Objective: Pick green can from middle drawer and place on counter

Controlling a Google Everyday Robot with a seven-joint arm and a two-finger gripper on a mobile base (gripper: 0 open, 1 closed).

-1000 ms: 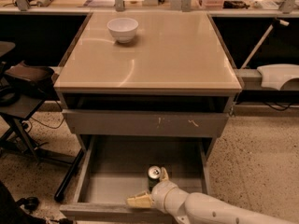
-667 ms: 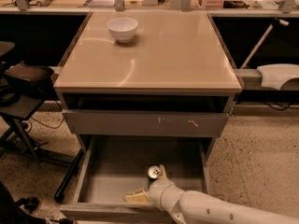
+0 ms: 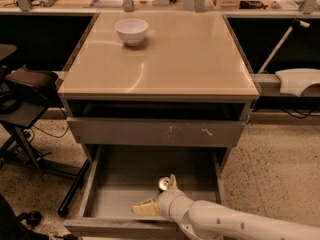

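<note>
Inside the middle drawer (image 3: pixel 125 176), near its front, gripper (image 3: pixel 159 195) sits w/ fingers (image 3: pixel 145 207) spread apart; green can (image 3: pixel 163 184) stands upright just beside one finger, nearer drawer's back.

You have no readable text, label, brand or number anywhere here, not on the can (image 3: pixel 163 183), the counter (image 3: pixel 190 59) or the drawer (image 3: pixel 127 179). Your tool (image 3: pixel 159 194) sits at the front of that open drawer, fingers (image 3: pixel 144 207) spread, just beside the can.
</note>
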